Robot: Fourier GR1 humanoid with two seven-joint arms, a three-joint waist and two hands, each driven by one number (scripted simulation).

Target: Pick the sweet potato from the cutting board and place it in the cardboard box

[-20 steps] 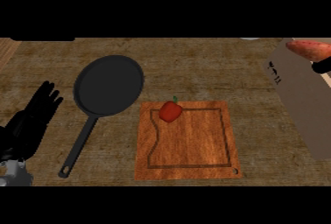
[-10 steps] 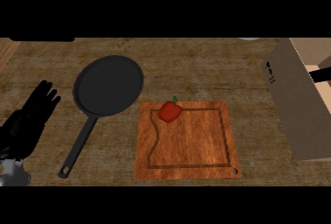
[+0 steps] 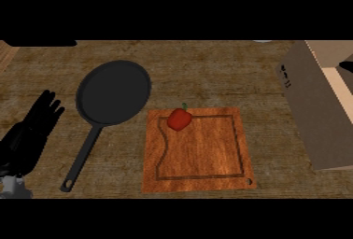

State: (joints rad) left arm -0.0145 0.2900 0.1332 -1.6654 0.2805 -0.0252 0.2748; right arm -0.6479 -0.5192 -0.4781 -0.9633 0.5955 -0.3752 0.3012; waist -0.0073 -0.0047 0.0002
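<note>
No sweet potato in sight outside cardboard box (image 3: 310, 107); right hand (image 3: 345, 66) barely showing over box's opening, grasp impossible to tell; left hand (image 3: 31, 135) far from box, straight-fingered, empty

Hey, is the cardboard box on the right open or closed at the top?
Open. The cardboard box shows its pale inner wall past the top rim at the view's right edge; what lies inside cannot be seen.
</note>
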